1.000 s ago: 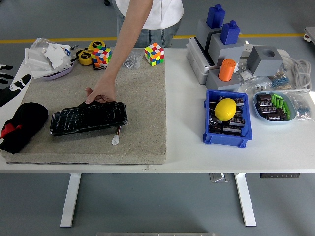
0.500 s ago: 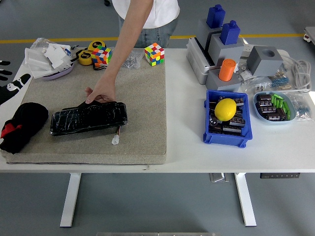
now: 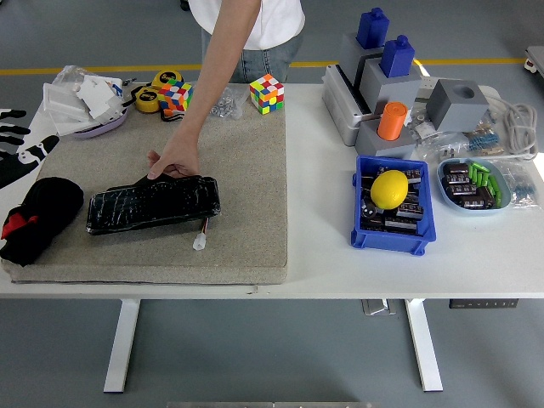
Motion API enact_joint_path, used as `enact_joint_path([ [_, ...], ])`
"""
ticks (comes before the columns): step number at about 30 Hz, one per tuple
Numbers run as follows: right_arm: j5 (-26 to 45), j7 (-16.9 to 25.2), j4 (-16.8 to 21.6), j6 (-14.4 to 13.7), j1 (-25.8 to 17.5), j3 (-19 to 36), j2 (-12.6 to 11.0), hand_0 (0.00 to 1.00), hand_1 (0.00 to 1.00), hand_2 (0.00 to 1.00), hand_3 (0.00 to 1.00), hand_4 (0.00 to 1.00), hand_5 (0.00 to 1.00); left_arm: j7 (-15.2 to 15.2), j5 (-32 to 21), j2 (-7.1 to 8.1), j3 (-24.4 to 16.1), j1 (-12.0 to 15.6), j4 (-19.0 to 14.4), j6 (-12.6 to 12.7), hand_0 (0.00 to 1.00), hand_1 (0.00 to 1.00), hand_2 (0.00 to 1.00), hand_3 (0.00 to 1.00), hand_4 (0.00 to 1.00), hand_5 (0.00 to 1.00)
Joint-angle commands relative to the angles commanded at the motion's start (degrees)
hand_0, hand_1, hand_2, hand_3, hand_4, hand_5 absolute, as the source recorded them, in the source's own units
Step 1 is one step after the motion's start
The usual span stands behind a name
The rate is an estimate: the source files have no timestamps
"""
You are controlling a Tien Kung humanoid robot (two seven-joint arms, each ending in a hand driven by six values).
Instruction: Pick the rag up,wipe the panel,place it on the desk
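Person's hand [image 3: 174, 161] blocks panel [image 3: 153, 204] far edge; rag [image 3: 38, 217] unobstructed.

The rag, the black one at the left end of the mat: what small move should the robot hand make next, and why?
Probably the left robot hand should move down toward the rag. The hand is at the left edge, fingers spread, holding nothing, and the rag lies untouched on the mat, beside the panel. A person's hand rests on the panel's far edge, so approach with care.
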Motion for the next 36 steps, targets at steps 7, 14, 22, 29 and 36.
enact_joint_path([
  [7,-1.2,0.5,0.3,-0.5,-0.4,1.8,2.0,0.744,0.636,0.69,0.595,0.963,0.579,-5.1,-15.1,-0.14,-1.6,1.2,-1.6,0.2,0.44,0.619,0.651,0.737,0.935,0.53],
  [14,-1.2,0.6,0.3,-0.5,-0.4,0.2,2.7,0.745,0.636,0.69,0.595,0.963,0.579,-10.1,-32.2,4.81,0.1,3.6,-5.6,-0.6,0.453,0.626,0.656,0.727,0.928,0.521],
  [22,-1.0,0.6,0.3,-0.5,-0.4,-1.1,2.6,0.745,0.636,0.69,0.595,0.963,0.579,-9.4,-39.9,11.77,-1.0,5.0,-7.5,-0.2,0.46,0.628,0.656,0.718,0.926,0.517],
  [29,-0.9,0.6,0.5,-0.6,-0.1,-2.1,2.4,0.745,0.636,0.69,0.595,0.964,0.579,-7.5,-36.9,16.74,-0.4,5.0,-7.5,-0.3,0.46,0.629,0.646,0.708,0.914,0.509],
  [36,-0.7,0.8,0.6,-0.6,-0.1,-3.5,2.2,0.747,0.636,0.691,0.596,0.964,0.579,-4.9,-30.8,18.2,-1.5,5.6,-7.5,0.1,0.463,0.636,0.643,0.696,0.896,0.491],
])
